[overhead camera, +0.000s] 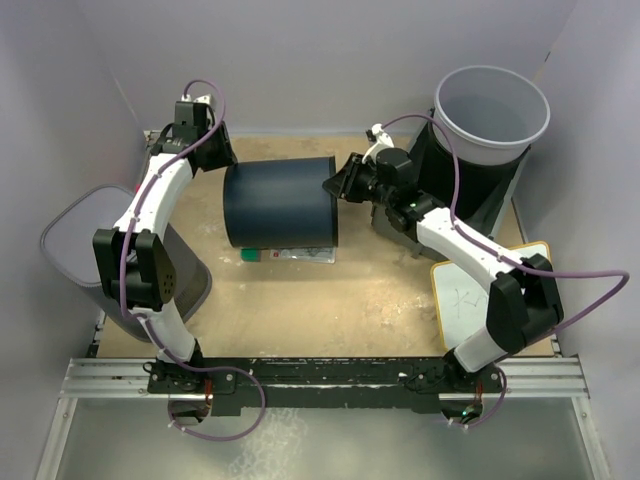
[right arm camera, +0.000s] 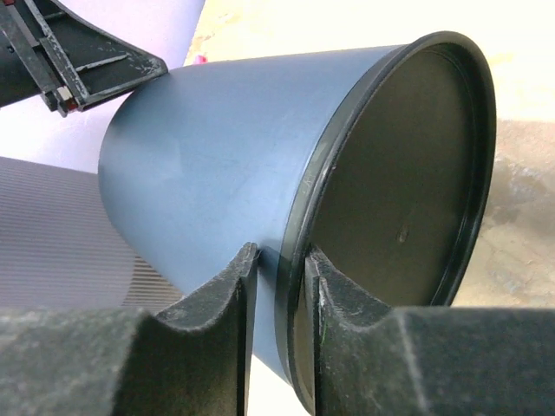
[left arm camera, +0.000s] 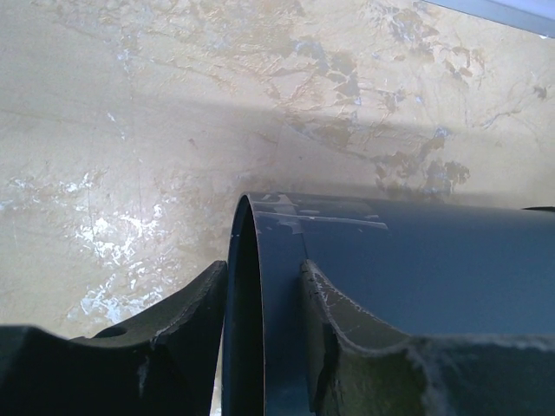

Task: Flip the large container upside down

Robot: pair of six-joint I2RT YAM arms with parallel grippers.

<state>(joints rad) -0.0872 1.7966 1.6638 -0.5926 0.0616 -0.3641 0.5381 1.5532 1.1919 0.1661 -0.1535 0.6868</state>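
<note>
— Tan, scuffed tabletop (overhead camera: 380,300) is filling most of the top view, with grey walls closing it in. Where's the large container (overhead camera: 280,200) sitting?
— I'm seeing it lying on its side at the centre of the frame. Its open mouth is facing frame left and its base is facing right.
— Right gripper?
— The right gripper (right arm camera: 279,251) is showing at the lower middle of its wrist view. It's clamping the base rim, with one finger pressing the blue wall and the other sitting on the dark base.
— Left gripper?
— The left gripper (left arm camera: 264,269) is straddling the mouth wall, one finger inside and one outside. Pinching or loose, I cannot tell.
— Anything else?
— A grey bin (overhead camera: 60,225) is sitting at the left edge, a pale bucket (overhead camera: 480,150) at upper right and a whiteboard (overhead camera: 490,290) at lower right. All are staying apart from the container.
</note>
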